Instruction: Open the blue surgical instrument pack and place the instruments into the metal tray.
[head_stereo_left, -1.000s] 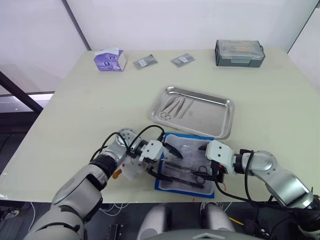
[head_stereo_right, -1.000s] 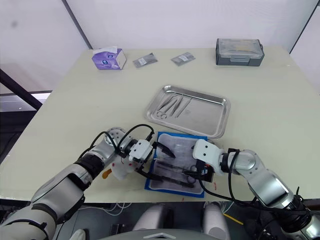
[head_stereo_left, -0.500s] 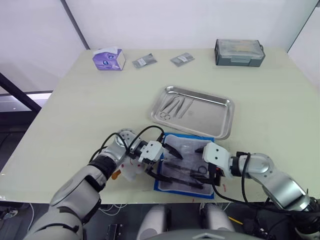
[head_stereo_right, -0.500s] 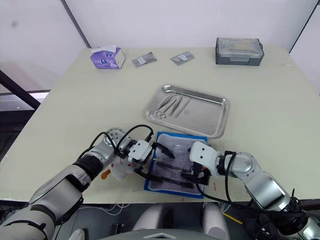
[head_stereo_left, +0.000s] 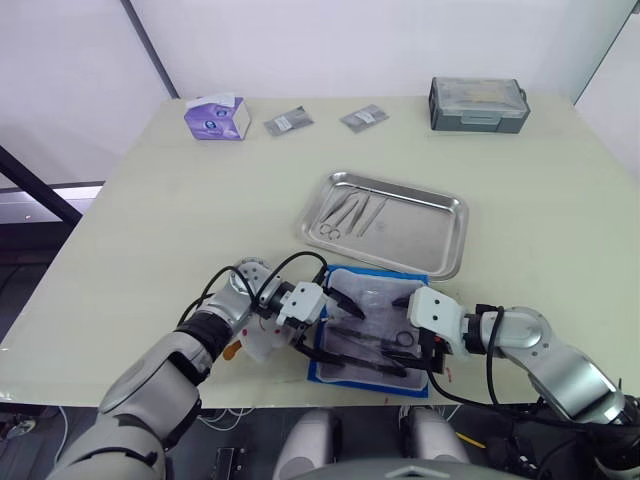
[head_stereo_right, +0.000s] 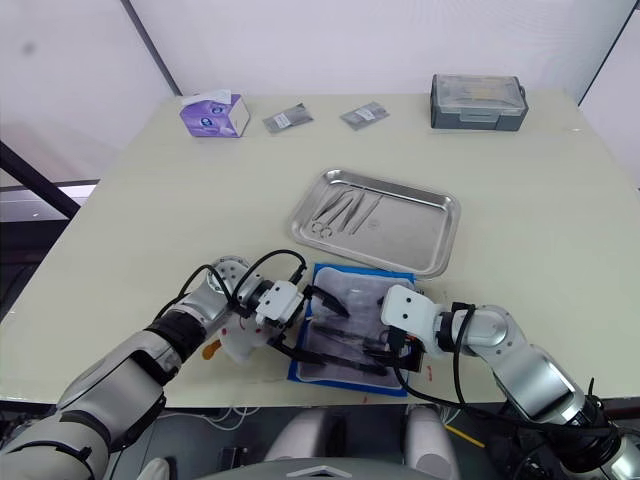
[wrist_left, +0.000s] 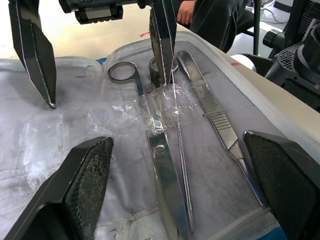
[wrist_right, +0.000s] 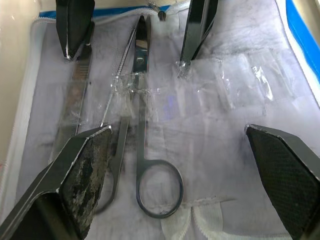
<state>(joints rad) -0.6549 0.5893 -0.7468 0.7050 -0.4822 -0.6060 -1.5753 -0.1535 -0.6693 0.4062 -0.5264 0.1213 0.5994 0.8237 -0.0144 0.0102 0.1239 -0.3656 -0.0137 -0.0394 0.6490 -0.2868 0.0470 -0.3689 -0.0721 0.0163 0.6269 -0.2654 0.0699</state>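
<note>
Instruments (wrist_right: 142, 125) lie between both sets of spread fingers: your left gripper (head_stereo_left: 340, 325) and right gripper (head_stereo_left: 412, 340) hover, jaws wide, over the unzipped blue surgical instrument pack (head_stereo_left: 372, 283), holding nothing. Right gripper has drawn back slightly from half a second ago. Ring-handled scissors, ridged forceps (wrist_left: 215, 117) on crinkled pale lining. Metal tray (head_stereo_left: 440, 235) just beyond; table edge near.

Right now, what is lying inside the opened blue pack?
On the blue surgical instrument pack's pale lining lie scissors, a thin probe and forceps. Both open hands, left and right, cover parts.
</note>
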